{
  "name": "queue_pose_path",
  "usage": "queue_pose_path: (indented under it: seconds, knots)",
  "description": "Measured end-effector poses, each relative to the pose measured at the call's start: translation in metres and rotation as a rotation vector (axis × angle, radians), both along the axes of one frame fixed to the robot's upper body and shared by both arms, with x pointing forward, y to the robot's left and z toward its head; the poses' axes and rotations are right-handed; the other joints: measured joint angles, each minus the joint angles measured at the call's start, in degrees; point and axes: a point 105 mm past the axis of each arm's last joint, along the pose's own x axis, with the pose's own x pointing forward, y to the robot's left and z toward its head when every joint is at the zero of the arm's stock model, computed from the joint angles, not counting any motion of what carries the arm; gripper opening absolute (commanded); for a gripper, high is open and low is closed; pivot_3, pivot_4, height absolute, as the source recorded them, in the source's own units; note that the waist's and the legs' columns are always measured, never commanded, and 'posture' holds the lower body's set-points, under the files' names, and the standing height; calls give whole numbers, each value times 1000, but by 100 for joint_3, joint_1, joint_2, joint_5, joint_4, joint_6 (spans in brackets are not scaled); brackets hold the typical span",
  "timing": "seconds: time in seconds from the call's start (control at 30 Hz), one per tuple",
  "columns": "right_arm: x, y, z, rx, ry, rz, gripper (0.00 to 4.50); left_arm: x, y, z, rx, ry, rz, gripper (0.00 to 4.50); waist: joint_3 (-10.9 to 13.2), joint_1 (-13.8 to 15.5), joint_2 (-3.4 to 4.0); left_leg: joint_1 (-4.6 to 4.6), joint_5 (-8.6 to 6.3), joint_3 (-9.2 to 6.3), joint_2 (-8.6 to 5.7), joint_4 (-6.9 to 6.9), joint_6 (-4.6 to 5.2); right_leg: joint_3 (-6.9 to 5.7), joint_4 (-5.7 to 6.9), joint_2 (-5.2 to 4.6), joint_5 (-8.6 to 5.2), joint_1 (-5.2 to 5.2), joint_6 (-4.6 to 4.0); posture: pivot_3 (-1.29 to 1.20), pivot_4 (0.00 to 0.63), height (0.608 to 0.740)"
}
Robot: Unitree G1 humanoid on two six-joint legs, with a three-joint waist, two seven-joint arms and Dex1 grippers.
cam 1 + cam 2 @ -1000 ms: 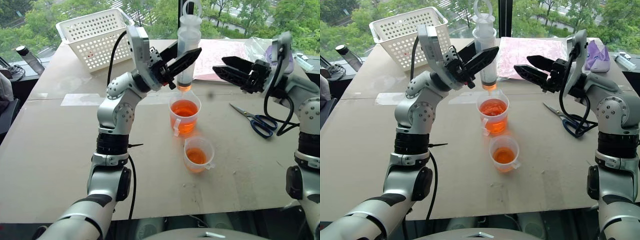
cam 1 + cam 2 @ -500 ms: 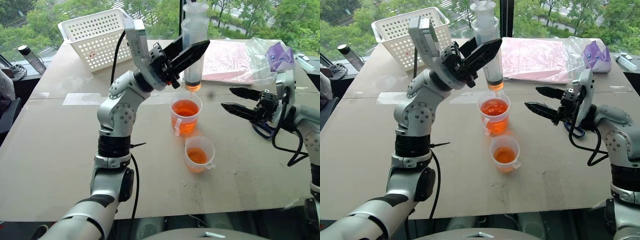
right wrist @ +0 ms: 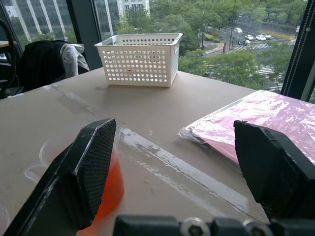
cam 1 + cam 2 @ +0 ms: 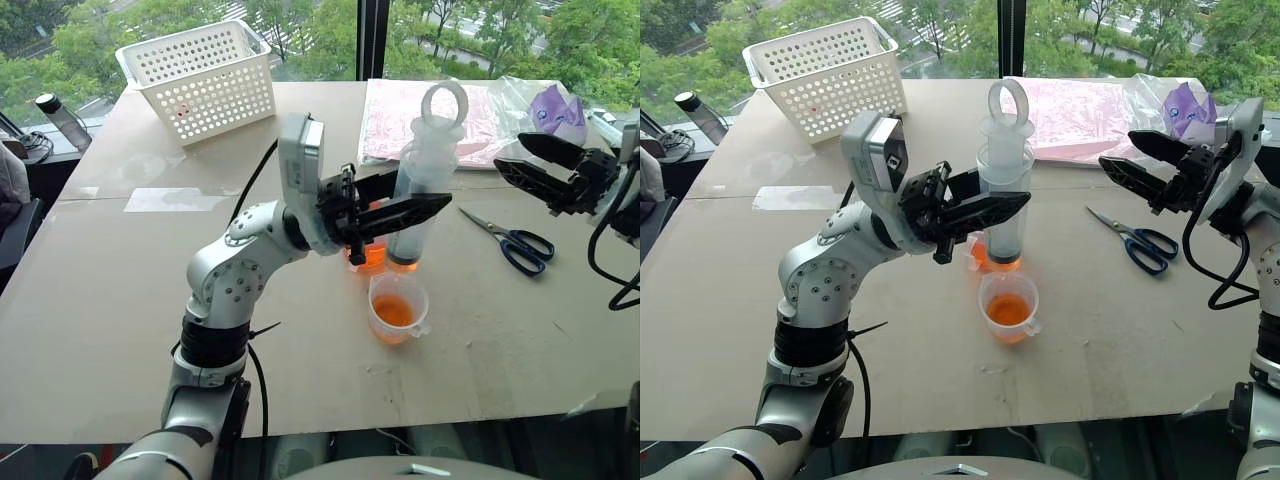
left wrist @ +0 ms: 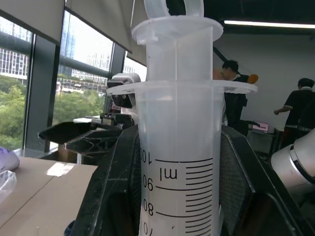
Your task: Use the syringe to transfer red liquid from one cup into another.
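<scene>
So the left gripper (image 4: 975,212) sits in the middle of the frame, clamped around the barrel of the syringe (image 4: 1003,185). It's holding it upright, ring end up and tip down, which makes sense if you want the nozzle pointing into a cup. The tip looks orange-tinted and hangs right by the far cup (image 4: 372,256), which is mostly hidden behind the gripper and barrel, with the near cup (image 4: 1007,306) just below it in the frame. Both cups have red liquid (image 4: 1008,311) in them. I can't tell exactly which rim the tip lines up with from here.

The right gripper (image 4: 1140,167) is off at the right edge with its fingers spread apart, holding nothing. My guess is it's parked there to stay clear, or waiting to work the plunger ring, since one gripper can't both hold and push.

Scissors (image 4: 1133,240) lie on the tabletop (image 4: 730,300) right of center, and a white basket (image 4: 830,74) sits upper left, well out of the way.
</scene>
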Motion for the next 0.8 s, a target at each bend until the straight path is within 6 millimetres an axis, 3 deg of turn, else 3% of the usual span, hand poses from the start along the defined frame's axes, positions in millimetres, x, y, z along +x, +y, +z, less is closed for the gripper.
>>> queue_pose_path:
  seconds: [0.1, 0.33, 0.63, 0.8]
  knots:
    - [-11, 15, 17, 46, -24, 89, 4066, -2, -7, -12, 25, 10, -34, 1410, 0, 5, 0, 0, 0, -2, 0, 0, 0, -2, 1, 1, 0, 0, 0, 0, 150, 740]
    - [-44, 34, 33, 112, 28, 296, 4066, -1, -11, -23, 55, -11, -52, 1410, 0, 43, 0, -2, -1, -2, 0, 0, 2, -2, -2, -1, 0, 1, 0, 0, 150, 740]
    - [-79, 55, 38, 129, 74, 446, 4066, 1, -13, -26, 67, -56, -37, 1410, 0, 62, 0, -1, -2, -3, 1, 0, 4, -3, 0, 1, 0, 2, 0, 0, 150, 740]
    - [-88, 65, 31, 49, 104, 420, 4066, 7, -14, -30, 76, -74, -4, 1410, 0, 104, 0, -2, -3, -3, 1, 0, 5, -3, -3, 0, 0, 3, 0, 0, 150, 740]
